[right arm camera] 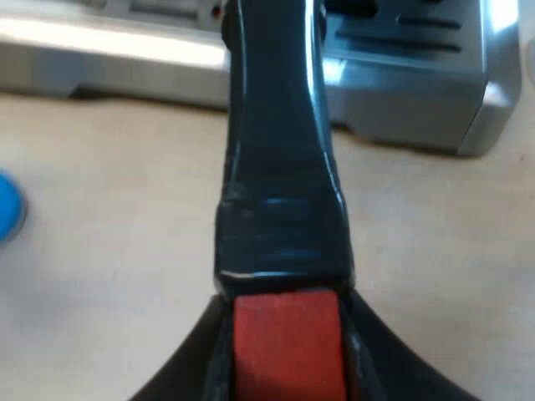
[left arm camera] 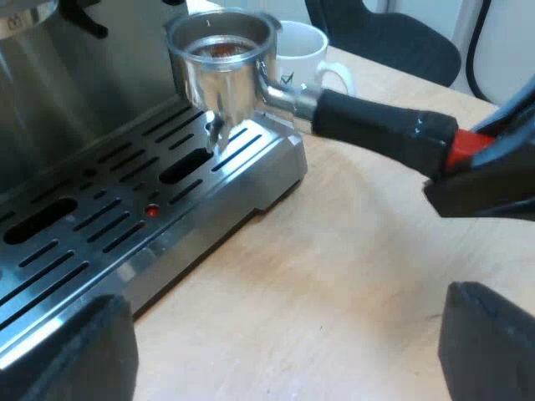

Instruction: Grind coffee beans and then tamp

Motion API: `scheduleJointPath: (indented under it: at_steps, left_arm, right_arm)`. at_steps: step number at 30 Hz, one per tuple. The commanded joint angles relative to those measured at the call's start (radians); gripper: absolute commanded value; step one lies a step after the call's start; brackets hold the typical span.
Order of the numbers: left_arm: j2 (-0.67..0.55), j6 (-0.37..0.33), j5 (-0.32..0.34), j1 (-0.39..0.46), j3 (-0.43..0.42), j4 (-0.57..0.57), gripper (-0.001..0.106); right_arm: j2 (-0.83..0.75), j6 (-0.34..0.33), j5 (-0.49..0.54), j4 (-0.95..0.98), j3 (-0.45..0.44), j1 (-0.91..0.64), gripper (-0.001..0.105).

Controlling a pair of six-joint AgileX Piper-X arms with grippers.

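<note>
The metal holder [left arm camera: 221,63] hangs upright over the corner of the espresso machine's slotted drip tray [left arm camera: 125,209], with brown grounds showing inside its basket. Its dark handle [left arm camera: 376,125] reaches out over the wooden table to the red end [left arm camera: 468,149], where my right gripper [left arm camera: 493,167] grips it. In the right wrist view the handle [right arm camera: 280,167] runs away toward the machine [right arm camera: 418,75], and my right gripper [right arm camera: 287,355] is shut around the red end [right arm camera: 287,342]. My left gripper [left arm camera: 284,351] stands open low over the table by the tray, with nothing between its fingers [left arm camera: 75,351].
A white mug [left arm camera: 301,50] stands just behind the holder's basket. A blue tamper [right arm camera: 8,205] sits on the table [right arm camera: 109,251] near the machine's base. A dark chair [left arm camera: 393,38] stands beyond the table's edge.
</note>
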Motion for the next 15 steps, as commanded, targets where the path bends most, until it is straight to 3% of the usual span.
scheduleJointPath:
  at_steps: [1,10,15]
  left_arm:
    - [-0.036,-0.007,0.008,-0.002,-0.001,0.034,0.086]
    - [-0.131,-0.007,0.008,-0.002,-0.001,0.131,0.086]
    - [-0.176,-0.007,0.008,-0.002,-0.001,0.189,0.086]
  right_arm:
    - [-0.043,0.002,0.06,-0.009,0.012,0.04,0.0]
    - [-0.062,0.002,0.137,-0.011,0.025,0.16,0.0]
    - [-0.062,0.004,0.118,-0.052,0.07,0.165,0.0]
